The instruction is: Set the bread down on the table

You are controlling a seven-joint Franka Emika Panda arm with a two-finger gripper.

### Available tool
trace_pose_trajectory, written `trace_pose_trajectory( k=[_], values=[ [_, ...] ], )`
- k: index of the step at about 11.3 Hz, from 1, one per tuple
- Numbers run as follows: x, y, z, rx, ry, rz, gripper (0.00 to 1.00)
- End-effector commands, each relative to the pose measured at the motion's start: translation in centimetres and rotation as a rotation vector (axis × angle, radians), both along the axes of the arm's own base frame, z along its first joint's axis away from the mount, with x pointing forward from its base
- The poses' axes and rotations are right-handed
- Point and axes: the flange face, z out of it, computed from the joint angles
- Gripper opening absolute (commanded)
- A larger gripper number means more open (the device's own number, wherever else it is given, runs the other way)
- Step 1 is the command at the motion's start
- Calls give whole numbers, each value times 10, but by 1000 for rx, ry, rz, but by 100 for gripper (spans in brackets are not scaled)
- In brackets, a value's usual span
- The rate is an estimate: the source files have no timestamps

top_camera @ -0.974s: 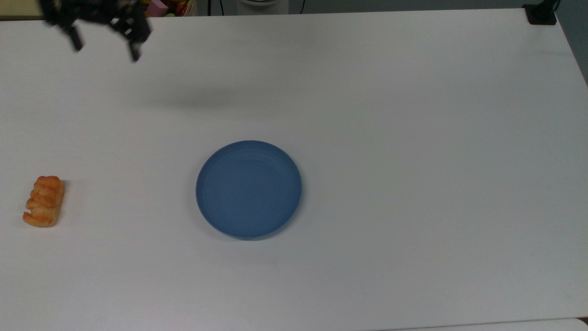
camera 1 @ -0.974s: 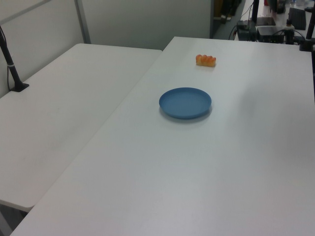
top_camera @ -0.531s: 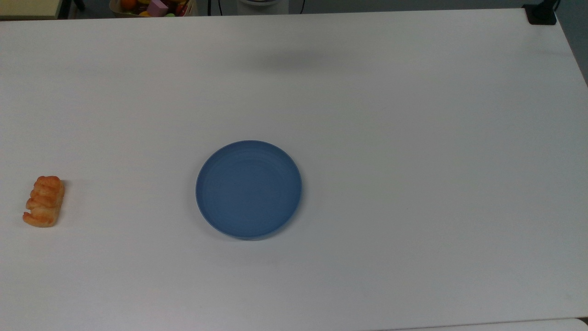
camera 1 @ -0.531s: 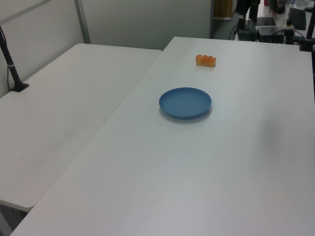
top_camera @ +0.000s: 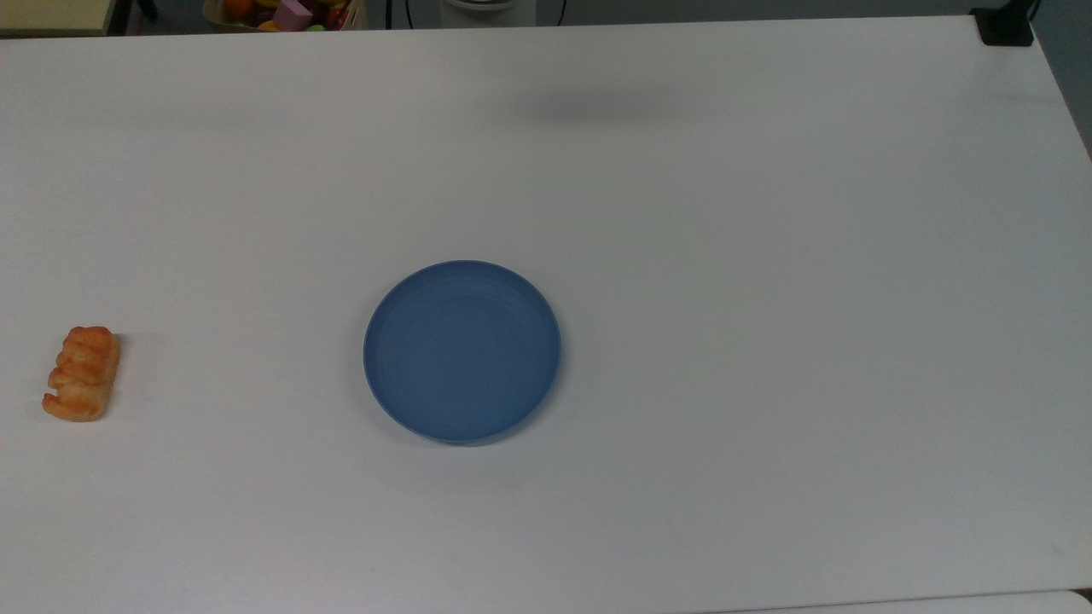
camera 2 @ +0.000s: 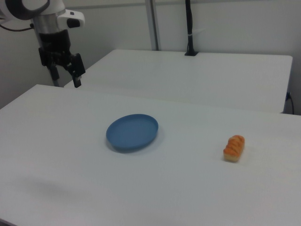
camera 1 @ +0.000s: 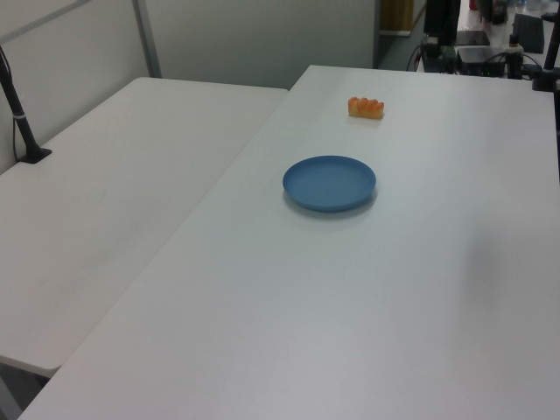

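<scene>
In the right view, the bread (camera 2: 233,147) lies flat on the white table (camera 2: 188,188), nearest to the camera, well apart from the blue plate (camera 2: 132,132). The plate has nothing on it and stands near the table's middle. In the top view the bread (top_camera: 82,373) is near the top view's left edge. My gripper (camera 2: 67,75) hangs high above my side of the table, fingers spread apart, holding nothing.
</scene>
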Motion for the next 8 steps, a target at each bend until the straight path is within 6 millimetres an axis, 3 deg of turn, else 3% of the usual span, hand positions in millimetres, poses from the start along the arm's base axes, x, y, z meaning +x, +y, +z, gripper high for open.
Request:
trace_pose_trajectory(
  k=[1, 4, 5, 8],
  values=[
    [6, -3, -18, 15, -80, 46, 100],
    [16, -13, -24, 2, -144, 198, 100],
    [15, -23, -23, -1, -145, 208, 100],
    [15, -25, -26, -2, -141, 211, 100]
  ],
)
